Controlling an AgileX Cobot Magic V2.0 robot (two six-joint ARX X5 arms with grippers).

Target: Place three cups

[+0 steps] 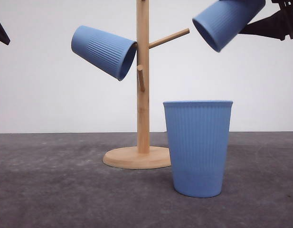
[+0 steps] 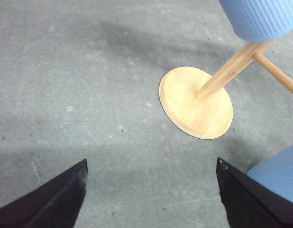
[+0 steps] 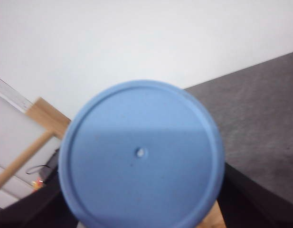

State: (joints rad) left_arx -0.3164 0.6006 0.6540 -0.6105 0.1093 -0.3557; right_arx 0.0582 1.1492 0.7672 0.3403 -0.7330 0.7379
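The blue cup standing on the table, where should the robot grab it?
Around the ribbed side of the standing cup, coming from the side. It stands upright, mouth up, and narrows toward its base, so gripping near the wider upper half probably holds best.

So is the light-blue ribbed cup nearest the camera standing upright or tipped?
Upright. The light-blue ribbed cup stands on its flat base on the grey table, rim level on top, in front of the wooden rack's round base.
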